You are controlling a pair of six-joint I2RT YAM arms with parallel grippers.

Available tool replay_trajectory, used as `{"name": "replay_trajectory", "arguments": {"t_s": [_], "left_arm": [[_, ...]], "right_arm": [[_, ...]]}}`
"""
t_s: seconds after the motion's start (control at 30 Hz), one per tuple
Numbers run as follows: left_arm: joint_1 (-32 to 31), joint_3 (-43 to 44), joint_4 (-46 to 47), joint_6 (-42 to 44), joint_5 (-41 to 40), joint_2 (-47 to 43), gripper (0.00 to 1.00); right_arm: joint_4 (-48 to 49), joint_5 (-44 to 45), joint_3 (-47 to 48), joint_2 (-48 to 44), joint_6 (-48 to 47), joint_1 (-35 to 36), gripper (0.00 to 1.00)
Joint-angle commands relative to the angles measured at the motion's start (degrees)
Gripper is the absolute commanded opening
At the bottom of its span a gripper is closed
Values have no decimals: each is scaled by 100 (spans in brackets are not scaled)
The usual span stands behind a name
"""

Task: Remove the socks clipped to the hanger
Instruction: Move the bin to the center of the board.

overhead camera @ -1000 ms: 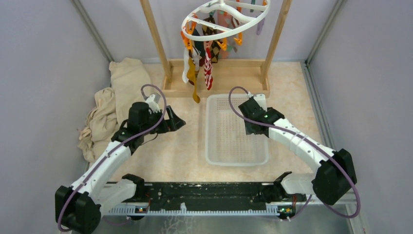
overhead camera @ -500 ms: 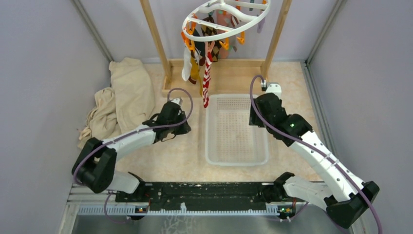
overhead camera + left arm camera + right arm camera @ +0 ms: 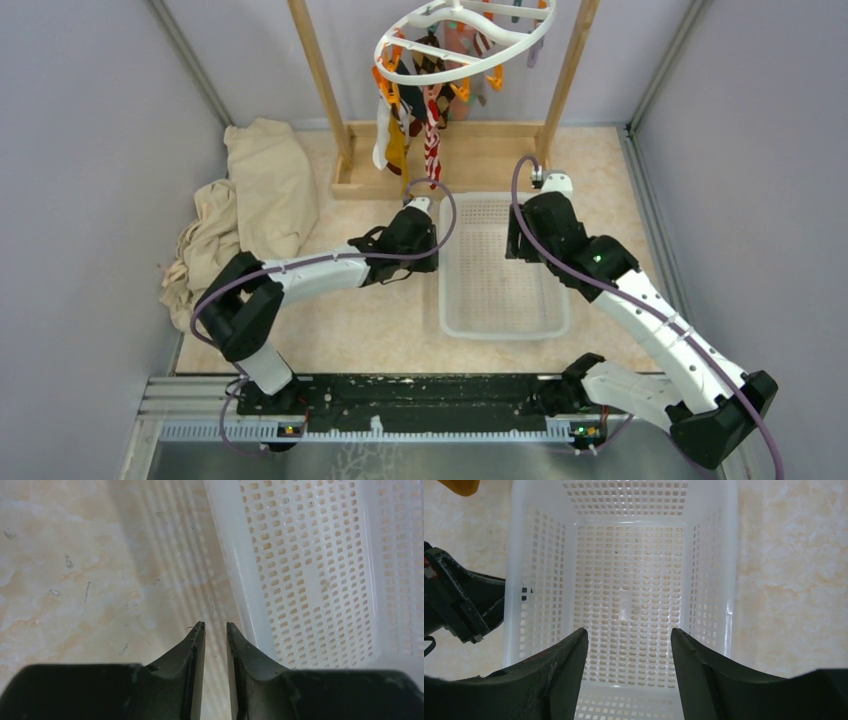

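One ring hanger [image 3: 383,47] hangs top centre, tilted. At least four socks [image 3: 431,140] dangle vertically, toes down. Left gripper [image 3: 215,626] narrowly parted, empty; right gripper [image 3: 629,632] spread wide over basket [image 3: 729,555].

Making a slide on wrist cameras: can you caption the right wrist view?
Right gripper open above the white perforated basket, left arm beside its wall.

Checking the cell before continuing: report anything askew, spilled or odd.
A crumpled beige cloth lies heaped against the left wall and looks like clutter. The hanger looks tilted, with most socks bunched at its left side. The basket holds nothing. No spill or damage shows.
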Motion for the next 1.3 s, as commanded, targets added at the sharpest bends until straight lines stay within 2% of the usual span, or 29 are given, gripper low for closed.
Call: {"name": "replay_trajectory", "arguments": {"t_s": [0.0,0.43,0.63,0.73,0.77,0.8,0.83,0.87,1.17,1.23,1.27], "left_arm": [[-79,371,142,57,-182,314,28],[-498,1021,285,237,46,922,34],[-760,836,423,-47,181,857,37],[-795,745,415,-61,11,759,47],[-794,775,187,-65,-122,691,56],[-793,793,-35,-85,-286,572,69],[-793,791,-251,-163,-450,367,87],[-793,762,-380,-212,-511,159,97],[-614,79,-493,-550,-663,-1567,99],[-544,-290,-59,-308,-805,-2059,99],[-539,-596,203,-157,-1000,-2296,99]], "right_arm": [[307,-94,-50,-135,23,-38,63],[229,162,-163,-343,17,-38,66],[59,355,-67,-434,-20,-38,69],[41,379,-14,-490,-16,-38,70],[25,362,4,-511,-20,-38,71],[8,337,24,-536,-14,-38,71],[-17,318,42,-576,-13,-38,71],[-27,318,32,-612,-21,-38,71],[-43,190,66,-718,-12,-39,78],[-31,175,48,-779,-16,-38,96],[-11,152,22,-810,-13,-38,98]]}}
